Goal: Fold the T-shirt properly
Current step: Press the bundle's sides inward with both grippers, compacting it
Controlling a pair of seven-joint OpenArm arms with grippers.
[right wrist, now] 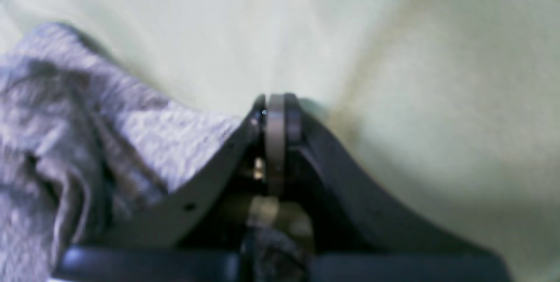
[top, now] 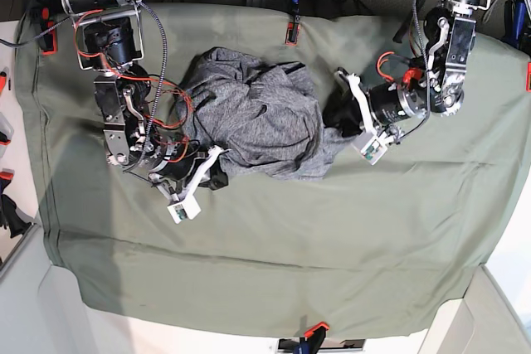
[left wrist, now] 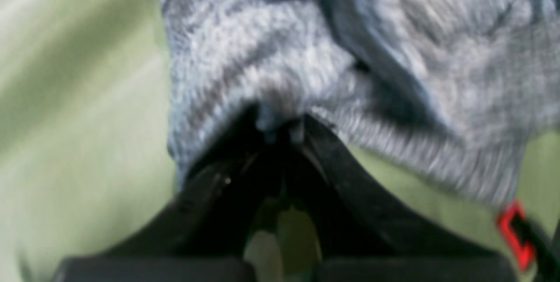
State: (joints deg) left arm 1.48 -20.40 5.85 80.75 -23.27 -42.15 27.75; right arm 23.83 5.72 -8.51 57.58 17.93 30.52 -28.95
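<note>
**Between the two hands, a bunched grey T-shirt**

Between the two hands lies the T-shirt (top: 257,118), a heathered grey knit heaped in a wrinkled mound on the olive-green table cloth (top: 274,263) that covers the surface. The mound sits toward the far half of the cloth, its folds piled unevenly and none of it spread flat.

Left hand (left wrist: 280,129): the jaws are pressed together on a pinch of the grey knit, and the fabric rises and fans out just beyond the fingertips, filling most of the wrist view. From the base view this hand (top: 344,113) meets the edge of the mound nearest it. A red clip (left wrist: 516,238) shows blurred at the side of that wrist view, beyond the hanging fabric.

Right hand (right wrist: 278,107): the jaws are fully closed, fingertip against fingertip, with nothing visible between them. Bare green cloth lies ahead of the tips, and the shirt (right wrist: 87,133) sits just beside one finger, its wrinkled edge running up against that finger's outer flank. Seen from the base view, this hand (top: 214,173) is low at the near edge of the mound, close to the cloth.

Both wrist views are blurred, so fine detail of the seams cannot be made out.
</note>
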